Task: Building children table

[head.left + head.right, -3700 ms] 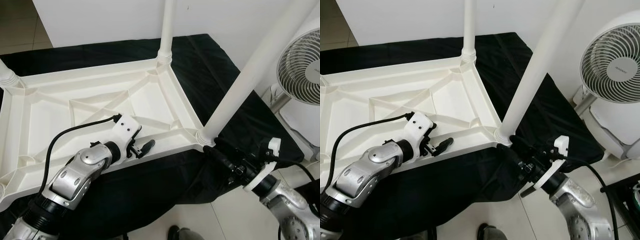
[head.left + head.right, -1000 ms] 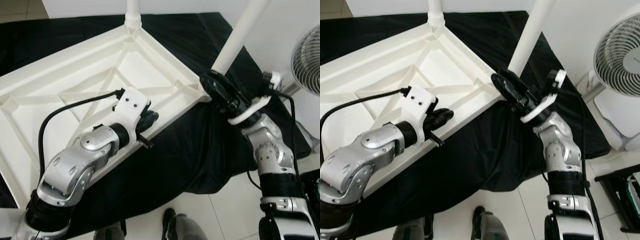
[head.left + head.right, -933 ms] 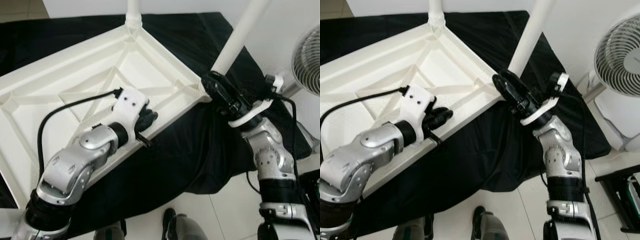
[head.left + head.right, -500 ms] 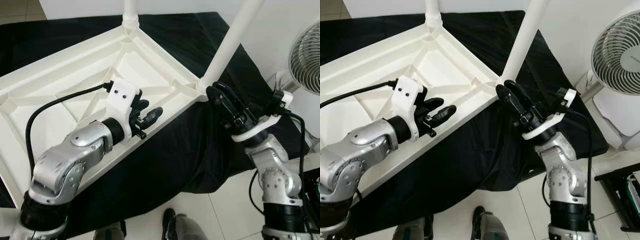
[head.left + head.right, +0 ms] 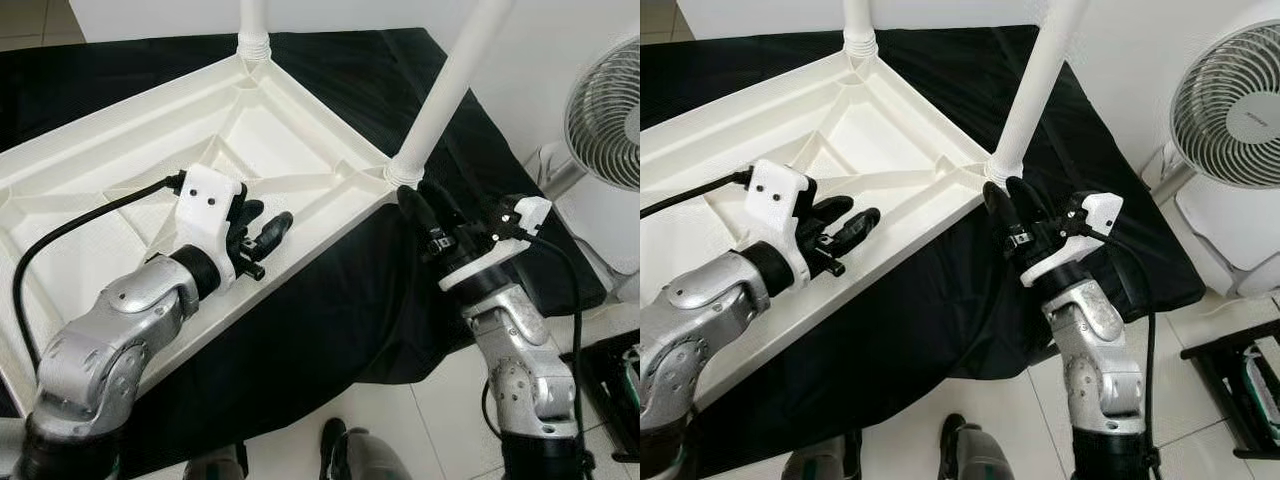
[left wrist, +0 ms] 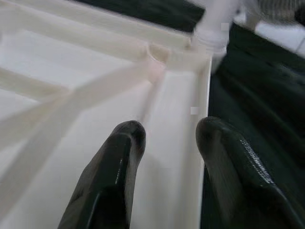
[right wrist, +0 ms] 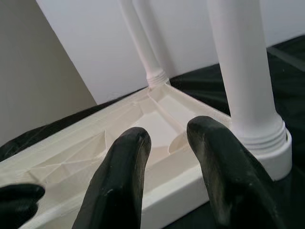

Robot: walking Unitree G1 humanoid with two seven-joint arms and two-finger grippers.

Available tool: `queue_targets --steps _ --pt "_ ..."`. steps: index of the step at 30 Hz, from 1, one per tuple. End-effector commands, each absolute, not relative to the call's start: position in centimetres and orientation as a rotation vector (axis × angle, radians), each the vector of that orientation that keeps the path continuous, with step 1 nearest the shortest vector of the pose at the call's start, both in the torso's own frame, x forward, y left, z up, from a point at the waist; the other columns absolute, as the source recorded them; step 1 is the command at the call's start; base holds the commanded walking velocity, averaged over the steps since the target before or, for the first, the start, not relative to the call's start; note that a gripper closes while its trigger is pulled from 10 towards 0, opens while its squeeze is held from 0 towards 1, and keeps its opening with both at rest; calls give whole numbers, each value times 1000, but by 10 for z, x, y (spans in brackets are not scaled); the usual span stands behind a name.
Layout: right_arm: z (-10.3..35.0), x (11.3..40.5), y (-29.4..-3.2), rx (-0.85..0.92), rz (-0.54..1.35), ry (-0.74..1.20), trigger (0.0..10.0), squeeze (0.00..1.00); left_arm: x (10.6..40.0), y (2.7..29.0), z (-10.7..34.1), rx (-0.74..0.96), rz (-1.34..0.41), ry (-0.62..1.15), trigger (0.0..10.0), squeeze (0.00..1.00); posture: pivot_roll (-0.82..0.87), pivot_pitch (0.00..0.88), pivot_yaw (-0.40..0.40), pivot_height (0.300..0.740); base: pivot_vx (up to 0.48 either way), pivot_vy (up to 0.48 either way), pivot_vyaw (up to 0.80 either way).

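upturned children's table point(image 5: 120, 180) lay on a black-draped surface point(image 5: 330, 300), jaws of both grippers spread.
left gripper point(image 5: 262, 228) straddled its near rim; right gripper point(image 5: 1008, 205) should close squarely round the corner leg point(image 5: 1035, 75).

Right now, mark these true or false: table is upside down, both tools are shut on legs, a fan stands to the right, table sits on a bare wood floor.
1. The table lies upside down, legs up. True.
2. The left tool is shut on a leg. False: it is open over the table's rim.
3. The right tool is open beside the near leg. True.
4. A fan stands to the right. True.
5. The table sits on bare wood. False: on a black cloth.
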State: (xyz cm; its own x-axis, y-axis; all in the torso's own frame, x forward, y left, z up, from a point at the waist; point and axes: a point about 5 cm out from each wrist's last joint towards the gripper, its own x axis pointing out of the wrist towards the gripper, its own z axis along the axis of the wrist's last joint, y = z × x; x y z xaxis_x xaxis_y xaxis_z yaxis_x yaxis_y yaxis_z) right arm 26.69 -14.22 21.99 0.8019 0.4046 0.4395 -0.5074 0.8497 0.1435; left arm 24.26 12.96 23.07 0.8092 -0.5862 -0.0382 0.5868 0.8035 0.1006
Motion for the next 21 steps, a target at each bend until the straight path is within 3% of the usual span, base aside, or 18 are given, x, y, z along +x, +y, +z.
queue_targets --steps 1,7,17,21 --pt "218 265 -141 259 484 -401 10000 0 229 124 228 118 -753 9 10000 0 142 212 -104 740 0 0 0" --pt "212 258 -136 219 483 -386 10000 0 214 127 219 114 -832 15 10000 0 145 219 -107 740 0 0 0" --pt "204 250 -136 171 491 -351 10000 0 218 137 201 221 -773 110 10000 0 125 216 -105 740 0 0 0" --pt "203 250 -139 169 485 -346 10000 0 208 136 189 249 -826 171 10000 0 127 216 -108 740 0 0 0"
